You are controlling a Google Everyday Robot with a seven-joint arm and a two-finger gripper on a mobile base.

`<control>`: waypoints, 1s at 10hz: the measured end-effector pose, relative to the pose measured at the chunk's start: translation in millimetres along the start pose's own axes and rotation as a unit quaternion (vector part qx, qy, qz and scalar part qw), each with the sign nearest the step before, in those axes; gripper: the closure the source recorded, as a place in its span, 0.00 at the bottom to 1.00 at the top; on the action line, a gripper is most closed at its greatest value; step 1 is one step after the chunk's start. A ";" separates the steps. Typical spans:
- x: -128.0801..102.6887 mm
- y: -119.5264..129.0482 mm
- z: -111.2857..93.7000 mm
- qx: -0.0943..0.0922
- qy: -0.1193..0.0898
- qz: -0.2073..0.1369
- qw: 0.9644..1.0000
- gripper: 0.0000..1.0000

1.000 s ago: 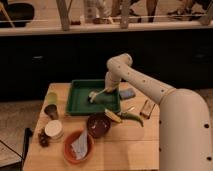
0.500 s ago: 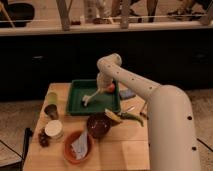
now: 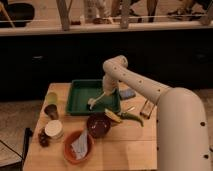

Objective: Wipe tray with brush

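Wiping step, it seems: the claw [image 3: 105, 93] hangs low over the tray [image 3: 81, 94], closed on the brush [image 3: 96, 100], its pale head down on the tray floor near the front rim. Next move: sweep sideways with light pressure.

Gripper [image 3: 103, 96] over smooth green plastic tray [image 3: 80, 95]; matt wood table [image 3: 132, 146].

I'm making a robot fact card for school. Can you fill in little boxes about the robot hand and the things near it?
gripper: over the tray's right half
brush: slants from the gripper down to the tray floor, pale head lowest
tray: green, low rim
blue block: just right of the tray
bowls: dark red bowl and orange bowl, in front of the tray
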 end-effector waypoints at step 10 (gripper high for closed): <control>34.6 -8.3 -16.0 0.031 0.025 0.058 0.998 0.97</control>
